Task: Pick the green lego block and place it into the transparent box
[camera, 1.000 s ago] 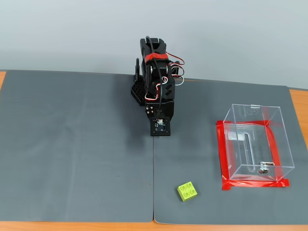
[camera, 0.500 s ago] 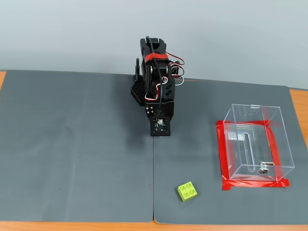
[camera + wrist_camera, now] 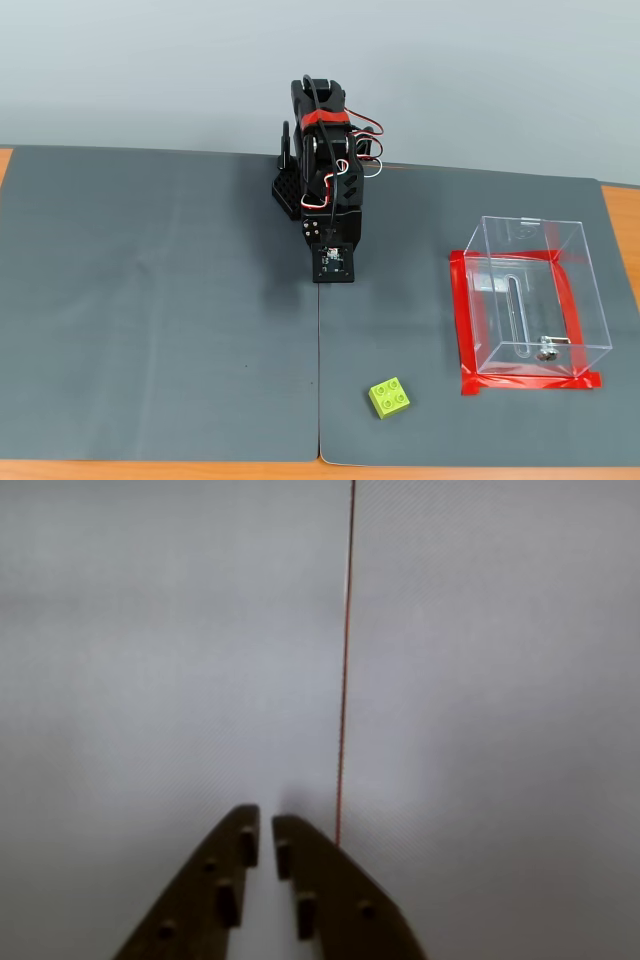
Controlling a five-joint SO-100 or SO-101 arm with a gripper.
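Two grey mats [image 3: 150, 300] cover most of the worktop [image 3: 620, 215], meeting at a seam [image 3: 319, 380] that runs toward the near edge. The folded black arm [image 3: 325, 190] stands at the far middle of the mats. The transparent box [image 3: 530, 295] sits to the right in the fixed view, inside a red tape outline [image 3: 465, 320], with clear mat between it and the arm. The green lego block [image 3: 389, 397] lies near the front edge, just right of the seam, well apart from box and arm, with nothing around it. Only the wrist view clearly shows the tool [image 3: 264, 825]: its jaws nearly closed, a thin gap between them, empty, over bare mat beside the seam.
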